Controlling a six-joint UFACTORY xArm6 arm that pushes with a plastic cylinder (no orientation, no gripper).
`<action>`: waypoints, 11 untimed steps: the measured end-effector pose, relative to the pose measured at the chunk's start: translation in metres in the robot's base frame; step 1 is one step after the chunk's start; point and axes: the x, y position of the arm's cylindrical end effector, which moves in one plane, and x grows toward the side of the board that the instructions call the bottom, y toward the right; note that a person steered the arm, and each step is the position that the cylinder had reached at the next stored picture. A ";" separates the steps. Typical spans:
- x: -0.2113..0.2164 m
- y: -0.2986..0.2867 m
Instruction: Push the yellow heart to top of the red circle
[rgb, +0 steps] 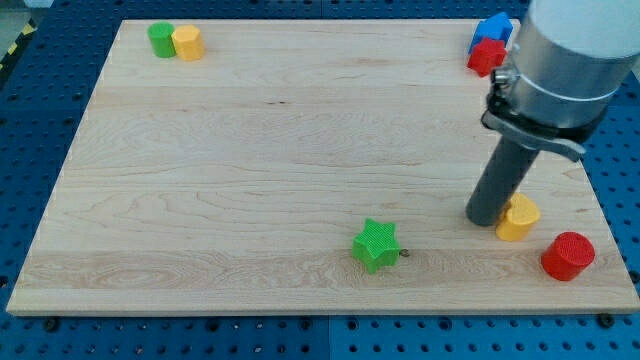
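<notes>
Yellow heart (518, 217) sits just upper-left of the red circle (568, 255), not touching. My tip (487, 219) rests against the heart's left side; no jaws, bare rod. Heart probably light, rigid, slides easily; push its flank.

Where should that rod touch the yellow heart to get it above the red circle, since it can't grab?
No grip here, only a push. My tip sits against the yellow heart's left flank. The red circle lies lower right of it. Pushing that flank rightward, nudging slightly toward the view's top, would probably park the heart above the circle.
</notes>
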 end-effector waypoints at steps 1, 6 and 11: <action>0.000 0.001; 0.000 0.053; -0.022 -0.011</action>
